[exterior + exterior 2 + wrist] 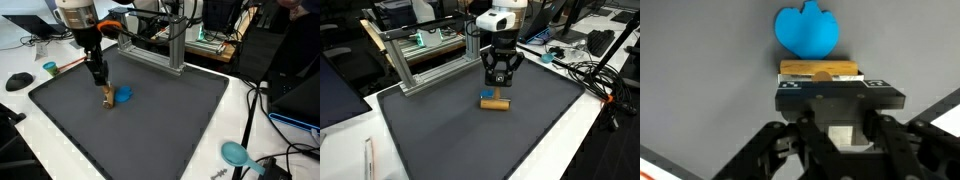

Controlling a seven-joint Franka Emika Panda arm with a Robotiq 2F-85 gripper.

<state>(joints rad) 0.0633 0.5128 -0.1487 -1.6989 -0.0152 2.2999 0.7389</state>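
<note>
1. Your hand [498, 82] holds the wooden roller [498, 104], near the middle of the mat [440, 140].
2. In the wrist view, the lobed piece [806, 32] touches the roller's far side.
3. The mat lies on the tabletop [565, 135].
4. The metal frame [165, 45] stands along the mat's rear edge.

Dark mat [150, 130], white table [345, 140], perhaps lab.
</note>
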